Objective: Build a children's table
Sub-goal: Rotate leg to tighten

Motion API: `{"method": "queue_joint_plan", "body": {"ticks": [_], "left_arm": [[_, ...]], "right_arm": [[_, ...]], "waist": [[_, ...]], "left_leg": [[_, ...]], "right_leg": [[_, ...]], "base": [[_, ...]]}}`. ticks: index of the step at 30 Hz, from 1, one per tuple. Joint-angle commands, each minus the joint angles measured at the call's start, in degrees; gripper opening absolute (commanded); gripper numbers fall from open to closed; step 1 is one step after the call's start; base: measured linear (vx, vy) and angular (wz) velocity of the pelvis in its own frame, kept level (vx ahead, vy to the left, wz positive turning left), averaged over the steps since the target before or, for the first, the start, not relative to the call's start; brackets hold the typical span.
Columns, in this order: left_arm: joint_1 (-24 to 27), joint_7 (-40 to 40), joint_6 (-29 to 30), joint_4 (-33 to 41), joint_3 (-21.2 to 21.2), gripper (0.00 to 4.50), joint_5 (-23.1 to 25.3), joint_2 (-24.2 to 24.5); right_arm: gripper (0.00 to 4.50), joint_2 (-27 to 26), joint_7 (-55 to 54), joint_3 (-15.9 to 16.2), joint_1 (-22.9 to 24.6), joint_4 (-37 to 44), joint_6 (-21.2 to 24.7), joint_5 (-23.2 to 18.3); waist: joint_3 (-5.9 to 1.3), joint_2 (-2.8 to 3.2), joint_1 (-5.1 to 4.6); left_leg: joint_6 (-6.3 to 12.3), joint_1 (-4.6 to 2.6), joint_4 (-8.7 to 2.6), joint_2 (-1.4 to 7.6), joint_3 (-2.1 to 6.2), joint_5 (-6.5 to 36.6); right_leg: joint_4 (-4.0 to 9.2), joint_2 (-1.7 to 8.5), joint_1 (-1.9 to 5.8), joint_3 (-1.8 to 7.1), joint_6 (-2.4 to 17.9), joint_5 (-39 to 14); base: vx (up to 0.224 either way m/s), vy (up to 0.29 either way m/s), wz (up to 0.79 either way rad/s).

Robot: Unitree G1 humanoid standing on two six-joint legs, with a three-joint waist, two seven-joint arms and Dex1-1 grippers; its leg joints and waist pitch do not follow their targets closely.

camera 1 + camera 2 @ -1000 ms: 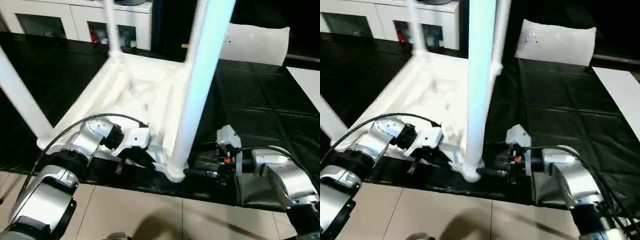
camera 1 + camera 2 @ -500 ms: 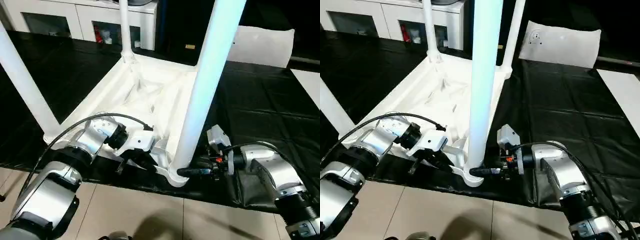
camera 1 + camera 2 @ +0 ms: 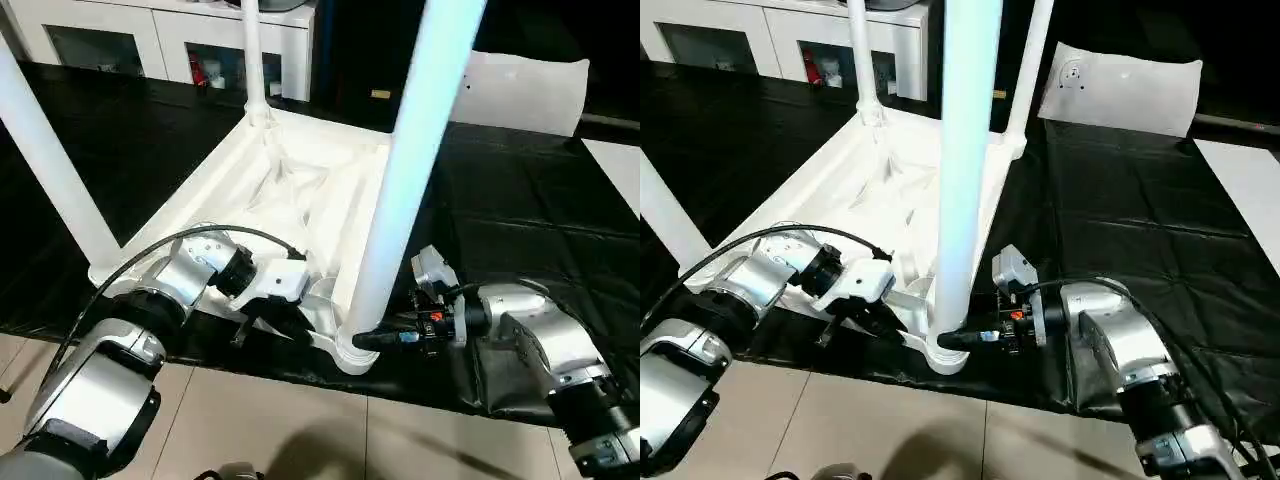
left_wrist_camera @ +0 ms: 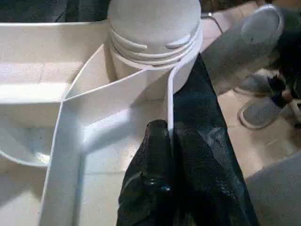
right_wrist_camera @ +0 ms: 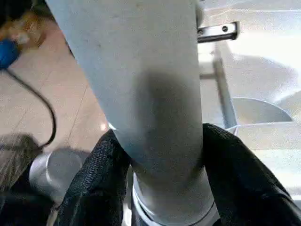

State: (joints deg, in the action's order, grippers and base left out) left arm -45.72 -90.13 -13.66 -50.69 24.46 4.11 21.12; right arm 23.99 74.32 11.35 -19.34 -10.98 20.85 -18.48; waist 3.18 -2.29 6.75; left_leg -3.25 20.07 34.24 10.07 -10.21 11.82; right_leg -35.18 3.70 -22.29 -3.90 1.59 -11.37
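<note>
The children's table lies upside down on a black mat, its ribbed tabletop [image 3: 290, 190] facing up. The near leg [image 3: 405, 170] stands upright in the front corner socket [image 3: 352, 352]. Further legs rise at the left [image 3: 45, 150] and at the back [image 3: 252, 55]. My left gripper [image 3: 285, 322] is shut on the tabletop's front rim wall [image 4: 170, 101], just beside that socket. My right gripper [image 3: 372, 338] reaches in from the right. Its black fingers [image 5: 99, 174] hug the base of the near leg [image 5: 146, 84] on both sides.
White cabinets [image 3: 150, 35] line the back. A flat white bag [image 3: 525, 90] lies at the far right on the mat [image 3: 530, 220]. A white sheet [image 3: 620, 170] sits at the right edge. Tiled floor [image 3: 300, 420] begins just past the mat's front edge.
My right gripper has slid left to the near leg's base and closed its fingers around it. The camera has tilted a little. The left gripper has stayed on the rim.
</note>
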Motion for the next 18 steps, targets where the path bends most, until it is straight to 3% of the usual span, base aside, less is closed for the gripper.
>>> {"method": "queue_joint_plan", "body": {"ticks": [1, 2, 5, 7, 8, 10, 13, 15, 16, 18], "left_arm": [[1.1, 5.4, 4.7, 2.1, -0.5, 0.0, -0.8, -3.1], [1.3, 7.6, 6.4, 2.4, -1.0, 0.0, -0.8, -3.6], [2.1, 14.9, 12.1, 3.9, -3.1, 0.0, -1.0, -6.4], [2.2, 16.6, 13.3, 4.3, -3.7, 0.0, -1.0, -7.1], [2.3, 18.5, 15.4, 5.1, -4.2, 0.0, -0.8, -8.0], [2.1, 24.1, 19.3, 6.2, -5.4, 0.0, -0.4, -10.4], [0.8, 32.9, 24.9, 7.3, -7.6, 0.0, -0.1, -14.3], [0.9, 34.3, 26.5, 8.2, -7.6, 0.0, 0.1, -14.8], [0.9, 35.5, 26.7, 8.4, -7.8, 0.0, 0.2, -15.2], [1.2, 36.2, 27.0, 9.4, -7.9, 0.0, 0.6, -15.8]], "right_arm": [[2.02, -2.9, -6.4, -0.6, 2.1, 4.4, 4.4, -2.1], [2.02, -4.2, -9.5, -0.6, 2.8, 5.1, 4.8, -1.0], [2.02, -9.6, -20.6, -1.2, 3.3, 5.4, 6.9, 2.2], [2.02, -11.1, -23.6, -1.7, 3.0, 5.0, 7.7, 2.7], [2.01, -13.5, -27.5, -2.6, 2.5, 4.6, 8.7, 3.2], [2.01, -18.0, -35.5, -4.0, 1.2, 3.6, 10.3, 4.9], [2.01, -24.3, -48.2, -6.3, -2.8, -0.1, 11.3, 8.0], [2.01, -25.4, -50.5, -6.3, -3.5, -0.3, 11.8, 8.9], [2.01, -26.1, -50.7, -6.3, -3.8, -0.5, 11.7, 8.8], [2.69, -27.4, -51.1, -6.1, -4.3, -0.6, 10.8, 8.7]], "waist": [[-3.27, 0.41, -0.32], [-3.27, 0.41, -0.32], [-2.65, 0.33, -1.42], [-2.41, 0.16, -2.45], [-2.44, 0.27, -3.17], [-2.44, 0.19, -4.25], [-2.59, 0.22, -5.5], [-2.69, 0.45, -5.89], [-2.85, 0.53, -6.03], [-3.13, 0.6, -6.16]], "left_leg": [[1.42, -0.81, -4.47, 4.25, 1.03, 8.1], [1.42, -0.81, -4.47, 4.25, 1.03, 8.1], [-1.42, -0.93, -5.02, 3.76, 1.67, 15.1], [-2.11, -0.95, -5.2, 3.47, 2.04, 17.2], [-2.25, -0.69, -5.34, 3.35, 2.32, 17.7], [-2.48, -0.81, -5.22, 3.17, 2.52, 18.7], [-2.05, -0.44, -4.99, 2.8, 2.64, 17.8], [-1.65, -0.56, -4.96, 2.8, 2.63, 17.5], [-0.97, -0.53, -4.94, 2.9, 2.46, 16.4], [-0.31, -0.16, -4.98, 3.16, 2.21, 13.8]], "right_leg": [[3.98, 5.72, 2.54, 3.4, 13.4, -8.6], [3.98, 5.72, 2.54, 3.4, 13.4, -8.6], [5.81, 6.17, 2.45, 3.34, 9.0, -25.1], [6.5, 6.07, 2.23, 3.1, 6.3, -31.6], [6.77, 6.03, 2.36, 2.91, 4.8, -33.9], [7.11, 5.94, 1.85, 2.7, 4.1, -35.6], [7.24, 5.78, 1.85, 2.61, 3.8, -35.7], [7.26, 5.67, 1.73, 2.76, 4.3, -34.0], [6.93, 5.44, 1.77, 3.1, 5.4, -29.7], [5.99, 5.18, 2.07, 3.43, 7.9, -21.4]], "base": [[0.0, 0.0, 0.0], [0.0, 0.0, 0.0], [0.0, 0.0, 0.0], [0.0, 0.0, 0.0], [0.0, 0.0, 0.0], [0.0, 0.0, 0.0], [0.0, 0.0, 0.0], [0.0, 0.0, 0.0], [0.0, 0.0, 0.0], [0.0, 0.0, 0.0]]}}
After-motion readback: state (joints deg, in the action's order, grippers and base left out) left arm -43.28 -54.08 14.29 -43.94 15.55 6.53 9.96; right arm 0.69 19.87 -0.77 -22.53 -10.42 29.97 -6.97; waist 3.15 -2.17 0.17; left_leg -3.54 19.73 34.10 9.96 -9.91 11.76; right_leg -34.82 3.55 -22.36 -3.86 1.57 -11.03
